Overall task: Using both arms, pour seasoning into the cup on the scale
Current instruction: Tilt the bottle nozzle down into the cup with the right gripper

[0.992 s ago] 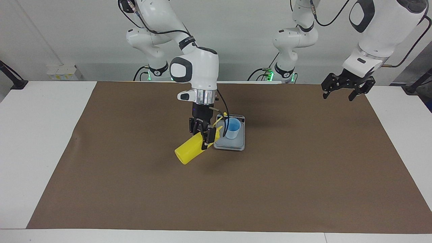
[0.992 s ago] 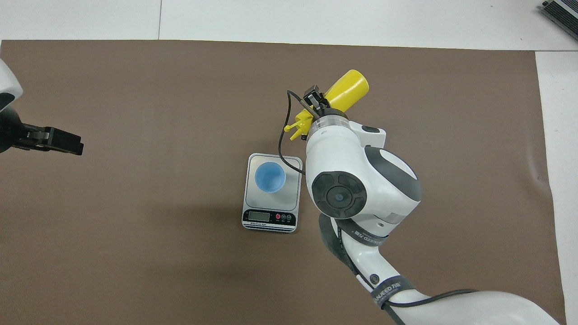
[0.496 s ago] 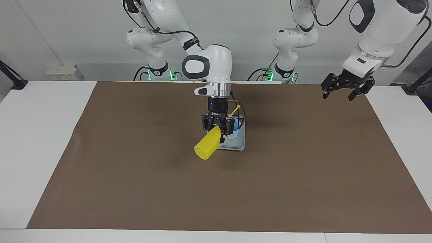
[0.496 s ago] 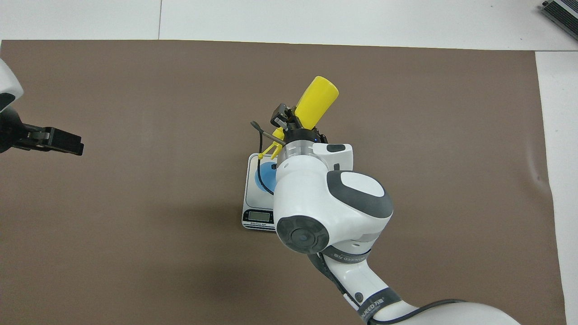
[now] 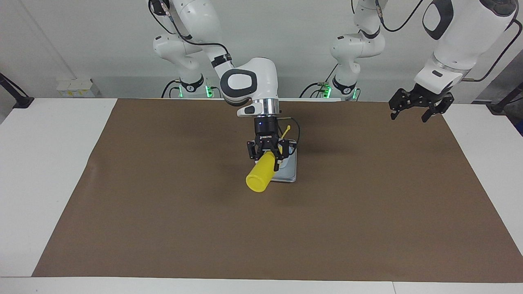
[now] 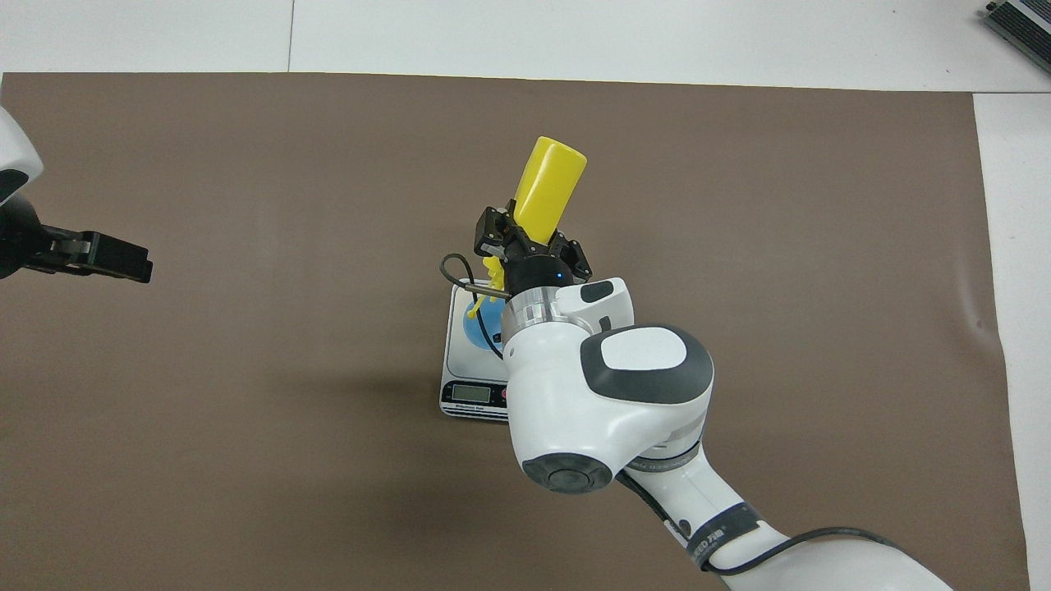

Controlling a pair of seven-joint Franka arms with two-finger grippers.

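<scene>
Right gripper [image 5: 265, 155] clamped on the bottle [image 5: 261, 175], held in the air over the scale [image 5: 287, 174]. Bottle lies tilted, near level: its base points away from the robots, out over the mat [image 5: 163, 204]; its nozzle end points back toward the robots and over the cup [image 6: 483, 322]. Cap strap [image 6: 490, 271] dangles beside the gripper, above the cup. Cup sits on the scale platform, mostly hidden by the wrist in both views; only a blue sliver shows from overhead. Whether the nozzle is truly above the cup's mouth cannot be told, since the gripper covers it. Long axis runs roughly along the line from robots outward, slightly skewed. Right arm reaches from its base to mid-table, wrist tilted well off straight down. Judgement: pour is about set up; next needs the nozzle tipped lower over the rim. Left gripper [image 5: 421, 107] waits, raised above the mat's corner at its own end, fingers apart, holding nothing.
</scene>
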